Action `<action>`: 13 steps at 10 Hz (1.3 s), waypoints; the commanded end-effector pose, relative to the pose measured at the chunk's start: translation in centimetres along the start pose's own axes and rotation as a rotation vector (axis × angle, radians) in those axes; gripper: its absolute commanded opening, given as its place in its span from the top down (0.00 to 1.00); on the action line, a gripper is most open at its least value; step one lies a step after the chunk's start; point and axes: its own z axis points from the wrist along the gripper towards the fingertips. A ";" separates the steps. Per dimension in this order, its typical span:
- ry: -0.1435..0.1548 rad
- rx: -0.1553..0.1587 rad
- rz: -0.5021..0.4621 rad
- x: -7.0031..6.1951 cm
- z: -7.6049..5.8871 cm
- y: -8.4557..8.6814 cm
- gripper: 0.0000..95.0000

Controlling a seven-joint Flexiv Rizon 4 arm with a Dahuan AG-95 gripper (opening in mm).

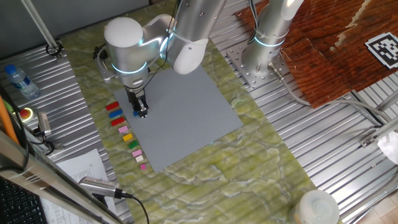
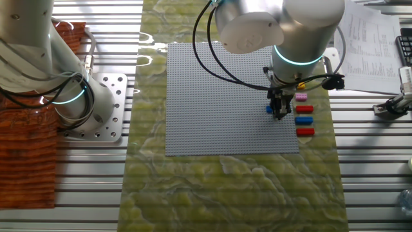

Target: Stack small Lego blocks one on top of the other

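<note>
My gripper points straight down over the left edge of the grey baseplate. Its fingers stand partly open beside a small blue Lego block, low at the plate's surface. The same gripper and blue block show in the other fixed view. A row of small blocks lies beside the plate: red, blue, red, pink, yellow, green, pink, white and pink. The other view shows pink, red, blue and red just right of the gripper.
The baseplate lies on a green marbled mat. A second arm's base stands at the back right. A water bottle, papers and a camera lie at the left.
</note>
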 end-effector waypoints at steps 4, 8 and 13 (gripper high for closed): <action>0.003 -0.018 -0.004 0.7 -1.6 0.3 0.60; -0.001 -0.017 0.006 0.7 -1.7 0.3 1.00; -0.001 -0.020 0.010 0.5 -1.8 0.4 1.00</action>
